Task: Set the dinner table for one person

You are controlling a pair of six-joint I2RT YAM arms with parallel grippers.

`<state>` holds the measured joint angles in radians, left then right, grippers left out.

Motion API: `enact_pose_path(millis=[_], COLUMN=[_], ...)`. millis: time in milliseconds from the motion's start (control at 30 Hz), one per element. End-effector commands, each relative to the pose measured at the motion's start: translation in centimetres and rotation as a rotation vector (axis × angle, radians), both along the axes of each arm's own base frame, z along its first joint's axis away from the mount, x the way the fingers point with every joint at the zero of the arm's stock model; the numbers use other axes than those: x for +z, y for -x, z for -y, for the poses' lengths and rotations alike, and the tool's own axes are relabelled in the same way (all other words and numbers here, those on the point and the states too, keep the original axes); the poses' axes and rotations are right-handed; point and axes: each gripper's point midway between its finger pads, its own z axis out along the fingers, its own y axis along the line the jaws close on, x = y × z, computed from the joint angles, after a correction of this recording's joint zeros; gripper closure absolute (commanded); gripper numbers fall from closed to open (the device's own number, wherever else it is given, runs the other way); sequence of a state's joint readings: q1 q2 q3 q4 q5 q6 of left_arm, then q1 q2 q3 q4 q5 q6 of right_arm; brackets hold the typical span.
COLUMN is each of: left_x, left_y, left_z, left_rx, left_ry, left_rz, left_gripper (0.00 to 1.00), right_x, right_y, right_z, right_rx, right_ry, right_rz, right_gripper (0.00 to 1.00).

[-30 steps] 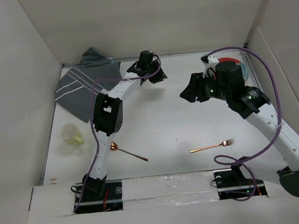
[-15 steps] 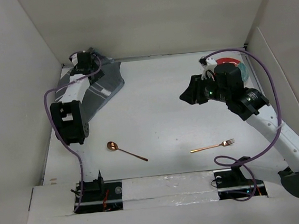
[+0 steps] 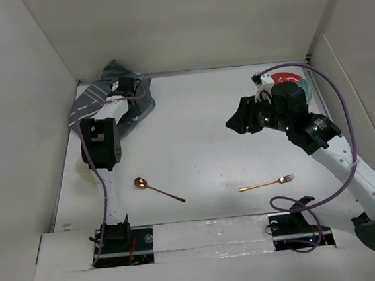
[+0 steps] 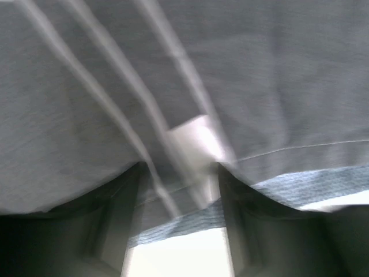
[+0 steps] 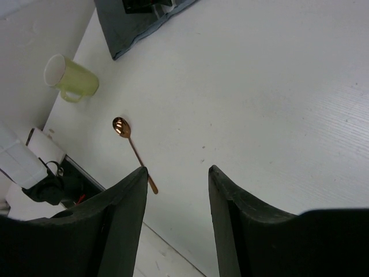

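Left claw (image 4: 180,173), fingers apart, sits low against the striped placemat (image 4: 271,81) at the far left corner of the white worktop (image 3: 201,146), which spans the whole scene, rigid and fixed. The cloth looks limp and light, likely to bunch, so pinch a hemmed edge. Right claw (image 5: 176,170) hovers parted and empty.

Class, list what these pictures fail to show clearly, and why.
Top view: plate mostly hidden behind the right arm; mug nearly covered by the left arm.
Left wrist view: blurred, placemat fills it; whether the left gripper grips it is unclear.
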<state>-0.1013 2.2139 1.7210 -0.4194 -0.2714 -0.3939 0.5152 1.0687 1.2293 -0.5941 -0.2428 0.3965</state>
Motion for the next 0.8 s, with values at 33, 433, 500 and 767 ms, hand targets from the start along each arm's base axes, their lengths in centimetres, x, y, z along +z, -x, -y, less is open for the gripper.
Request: enact_pose_path(millis=[33,433,500,767], left_x=[-2.9,3.1,4.7,13.0], left_y=[2.2,-0.8,-0.9,-0.7], left_z=[1.6,11.8,16.5,35.1], left_rx=[-0.073,-0.211,-0.275,-0.572], left_ry=[-0.087,0.224,0.332,0.652], left_rz=[-0.125,0.054,0.086,0.248], left_gripper=[0.68,1.0,1.0,0.94], right_x=[2.4,2.5,2.6,1.1], right_y=[-0.4,-1.8,-2.0,-3.1], right_z=[-0.2,-0.4,-0.4,0.0], right_rx=[-0.008,-0.03,-0.037,-0.084], right_ry=[-0.019,0.003,0.0,0.013], right_rz=[0.072,0.087,0.094,0.066], right_gripper=[0.48,0.48,0.48,0.93])
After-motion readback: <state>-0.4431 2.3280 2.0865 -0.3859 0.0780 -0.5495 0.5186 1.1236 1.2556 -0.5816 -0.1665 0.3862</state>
